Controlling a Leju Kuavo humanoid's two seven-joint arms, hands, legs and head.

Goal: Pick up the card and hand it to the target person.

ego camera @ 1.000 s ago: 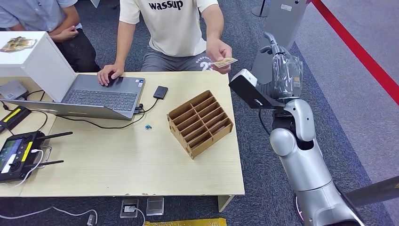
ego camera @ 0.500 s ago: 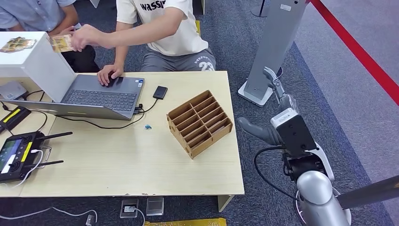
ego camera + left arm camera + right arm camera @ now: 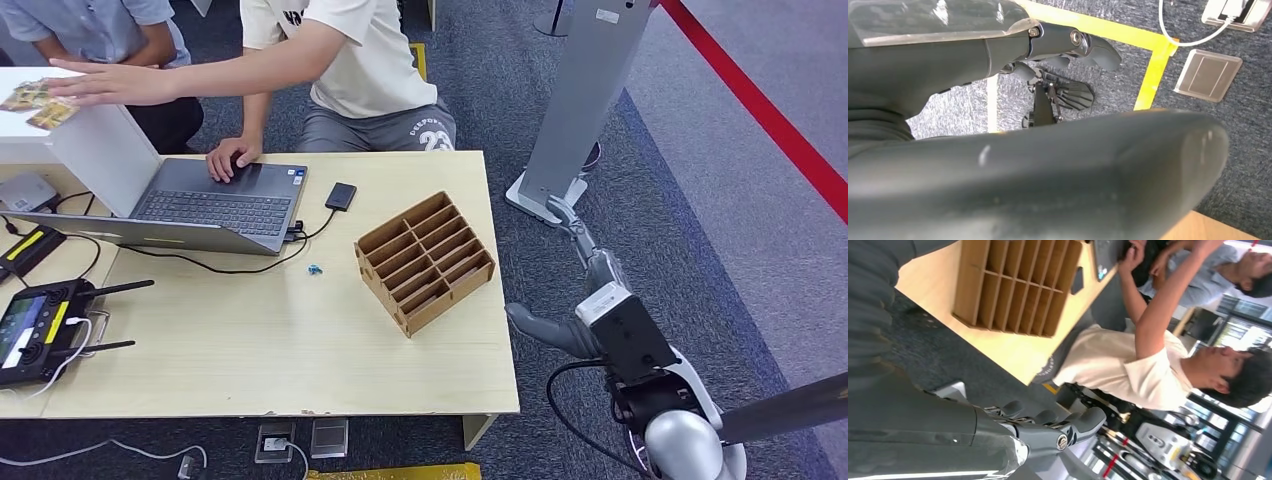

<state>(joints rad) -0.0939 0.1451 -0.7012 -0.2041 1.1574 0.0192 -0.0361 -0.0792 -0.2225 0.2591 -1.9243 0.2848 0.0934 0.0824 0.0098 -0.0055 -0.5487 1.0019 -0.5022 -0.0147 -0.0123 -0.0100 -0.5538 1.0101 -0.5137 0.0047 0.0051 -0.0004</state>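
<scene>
The card (image 3: pixel 52 113), tan and patterned, lies on the white box (image 3: pixel 100 150) at the far left. The person in the cream shirt (image 3: pixel 370 60) stretches an arm over it, the hand (image 3: pixel 85 85) just above. More cards (image 3: pixel 22 95) lie beside it. My right hand (image 3: pixel 585 285) hangs low off the table's right side, fingers apart and empty; the right wrist view shows the same hand (image 3: pixel 1043 430) with straight fingers and nothing in it. My left hand (image 3: pixel 1058 45) hangs over the carpet, fingers extended, holding nothing.
A wooden slotted organizer (image 3: pixel 425 262) stands on the table (image 3: pixel 260 350) near its right edge. A laptop (image 3: pixel 215 205), a small black device (image 3: pixel 340 195) and a controller (image 3: pixel 35 325) lie to the left. A grey stand (image 3: pixel 585 90) rises behind my right arm. A second person (image 3: pixel 100 25) sits far left.
The person carried the card from near my raised right hand across to the white box. My right arm dropped from chest height to beside the table.
</scene>
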